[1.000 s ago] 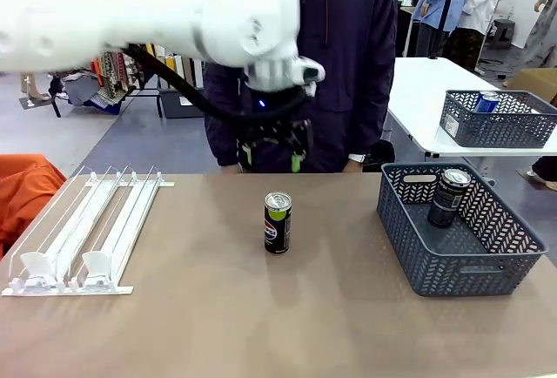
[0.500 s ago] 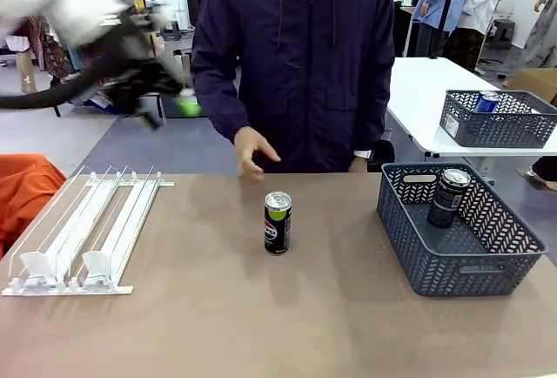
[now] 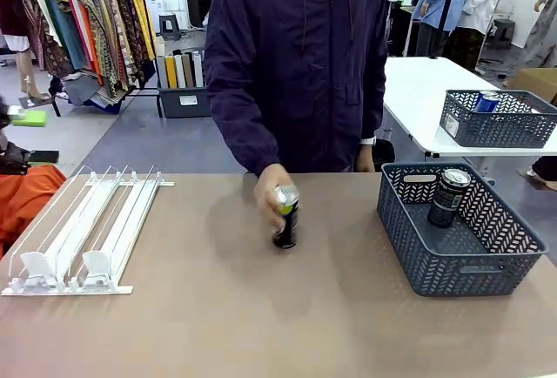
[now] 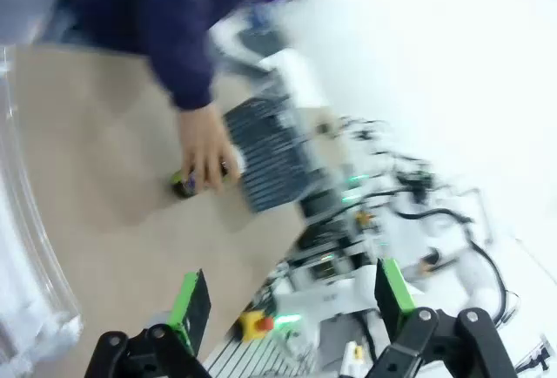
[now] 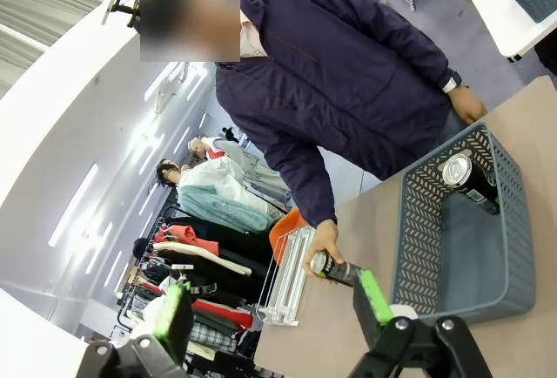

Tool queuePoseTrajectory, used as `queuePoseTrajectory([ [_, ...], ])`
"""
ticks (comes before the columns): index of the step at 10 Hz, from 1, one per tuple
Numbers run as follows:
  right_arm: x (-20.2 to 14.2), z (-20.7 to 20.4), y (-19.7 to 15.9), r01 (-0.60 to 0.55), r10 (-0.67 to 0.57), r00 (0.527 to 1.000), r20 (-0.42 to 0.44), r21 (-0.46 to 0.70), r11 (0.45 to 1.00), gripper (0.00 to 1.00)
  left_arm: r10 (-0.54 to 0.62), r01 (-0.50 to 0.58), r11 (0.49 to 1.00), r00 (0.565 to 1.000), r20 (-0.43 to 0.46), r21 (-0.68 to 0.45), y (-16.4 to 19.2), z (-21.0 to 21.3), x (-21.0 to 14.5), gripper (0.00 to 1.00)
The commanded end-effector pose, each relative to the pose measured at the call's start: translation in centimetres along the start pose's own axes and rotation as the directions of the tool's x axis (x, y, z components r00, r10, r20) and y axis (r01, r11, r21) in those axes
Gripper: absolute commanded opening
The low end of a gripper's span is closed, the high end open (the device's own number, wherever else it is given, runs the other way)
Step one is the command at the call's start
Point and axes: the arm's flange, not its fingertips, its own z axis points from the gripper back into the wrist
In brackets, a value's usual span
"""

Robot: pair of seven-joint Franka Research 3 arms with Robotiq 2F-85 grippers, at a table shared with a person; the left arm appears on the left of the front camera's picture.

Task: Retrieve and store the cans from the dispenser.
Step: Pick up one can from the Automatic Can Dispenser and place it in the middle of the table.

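Looking across the brown table [image 3: 261,326] from the robot's side, the nearest thing on the left is the dispenser [image 3: 83,239], a flat white rack of thin sloped rails with small stopper tabs at its near end; no can shows in its lanes. Toward the middle of the table a person's hand [image 3: 273,188] is closed around the top of a black can with a lime-green rim [image 3: 285,219], which looks tilted and blurred with motion, so whether its base rests on the table cannot be told. On the right sits a dark grey lattice basket [image 3: 452,265] with one black can [image 3: 449,197] leaning inside it. Beyond the person in a dark jacket, on a white table at the far right, a second grey basket [image 3: 496,121] holds a blue-and-white can [image 3: 486,101]. From the left wrist camera, the left gripper [image 4: 291,304] stands with its green-padded fingers wide apart and nothing between them, well away from the table's middle. From the right wrist camera, the right gripper [image 5: 270,308] is likewise spread wide and empty, held off from the basket and the person. Judging by this, one can is stored, one is in the person's hand, and the emptied rack suggests the task is near its end.
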Motion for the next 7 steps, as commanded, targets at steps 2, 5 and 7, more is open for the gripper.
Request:
queuePoseTrajectory([
  [2, 0.33, -0.30, 0.23, -0.027, 0.027, 0.999, 0.020, 0.028, 0.999, 1.00, 0.054, -0.044, 0.986, 0.997, -0.059, 0.160, -1.50, -1.30, 1.45, 1.00],
  [5, 0.33, -0.30, 0.23, -0.027, 0.027, 0.999, 0.020, 0.028, 0.999, 1.00, 0.054, -0.044, 0.986, 0.997, -0.059, 0.160, -1.50, -1.30, 1.45, 1.00],
  [7, 0.33, -0.30, 0.23, -0.027, 0.027, 0.999, 0.020, 0.028, 0.999, 1.00, 0.054, -0.044, 0.986, 0.997, -0.059, 0.160, -1.50, -1.30, 1.45, 1.00],
])
